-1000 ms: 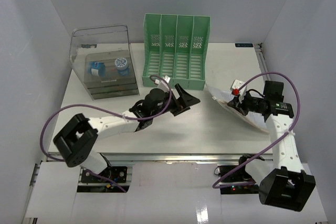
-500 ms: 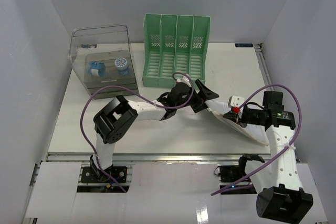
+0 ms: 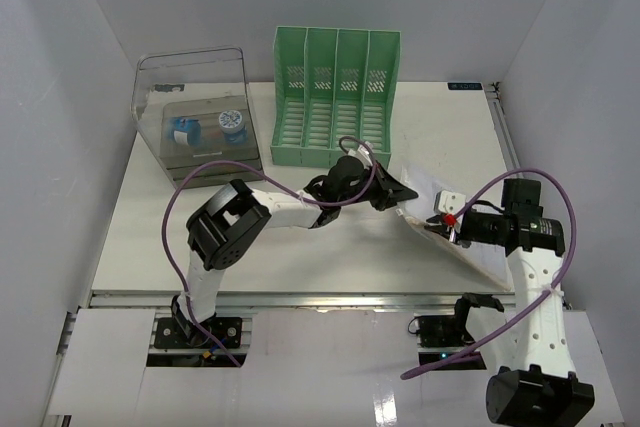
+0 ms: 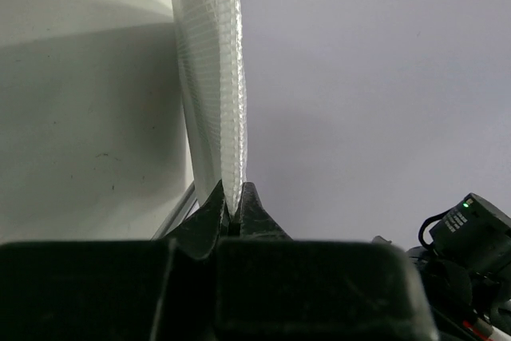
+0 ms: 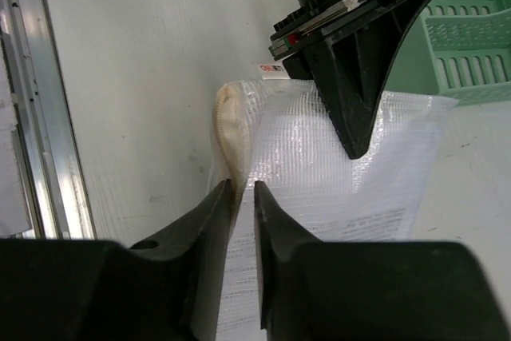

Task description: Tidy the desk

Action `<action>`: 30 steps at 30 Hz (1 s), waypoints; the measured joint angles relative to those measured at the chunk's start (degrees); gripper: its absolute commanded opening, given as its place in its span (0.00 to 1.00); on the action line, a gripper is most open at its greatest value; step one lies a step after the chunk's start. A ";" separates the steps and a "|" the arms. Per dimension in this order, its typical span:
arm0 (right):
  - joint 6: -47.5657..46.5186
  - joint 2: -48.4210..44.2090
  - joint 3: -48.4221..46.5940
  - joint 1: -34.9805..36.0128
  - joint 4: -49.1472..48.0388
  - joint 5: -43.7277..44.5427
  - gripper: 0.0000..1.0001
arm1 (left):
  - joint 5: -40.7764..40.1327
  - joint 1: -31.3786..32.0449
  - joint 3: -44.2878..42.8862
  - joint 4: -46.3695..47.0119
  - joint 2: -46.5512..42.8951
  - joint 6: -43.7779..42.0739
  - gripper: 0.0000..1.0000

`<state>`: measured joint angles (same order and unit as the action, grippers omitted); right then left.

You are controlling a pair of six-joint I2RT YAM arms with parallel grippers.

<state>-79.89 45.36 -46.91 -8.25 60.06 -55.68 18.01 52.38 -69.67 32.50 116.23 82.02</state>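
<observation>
The left pincer (image 3: 396,193) is clenched on the far end of a clear mesh pouch (image 4: 211,77), which its wrist view shows edge-on and standing straight out from the closed jaws. The pouch's long axis runs diagonally, from just in front of the green file rack (image 3: 336,97) down toward the near right of the white surface (image 3: 200,237) beneath it. The right pincer (image 5: 241,197) is letting go of the pouch's long edge further along, its jaws parting around the plastic. The rack lies up and to the left of both. The left arm is nearer to it, so it would probably lead any slotting move.
</observation>
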 measured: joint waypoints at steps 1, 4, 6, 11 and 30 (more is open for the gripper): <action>0.10 -0.75 -0.22 0.00 -0.03 0.16 0.47 | 0.68 0.00 -0.32 -0.53 -0.03 -0.58 0.00; 1.10 -3.15 -0.69 0.00 -0.09 0.40 0.60 | 2.22 0.04 -3.22 -3.83 -0.15 -3.54 0.00; 2.25 -4.60 -1.78 0.00 -0.24 0.72 0.65 | 2.72 0.04 -7.94 -9.75 -0.43 -7.98 0.00; 6.12 -6.46 -6.64 0.00 -1.08 1.13 0.74 | -0.17 -0.14 -19.06 -26.83 -5.13 -21.79 0.00; 19.95 -7.52 -1.18 -0.01 -13.54 -1.14 0.77 | -22.45 -11.37 -63.87 -79.31 -10.99 -54.54 0.00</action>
<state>-59.94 37.84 -48.09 -8.26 46.51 -56.82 -4.44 41.01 -133.54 -46.81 105.25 27.48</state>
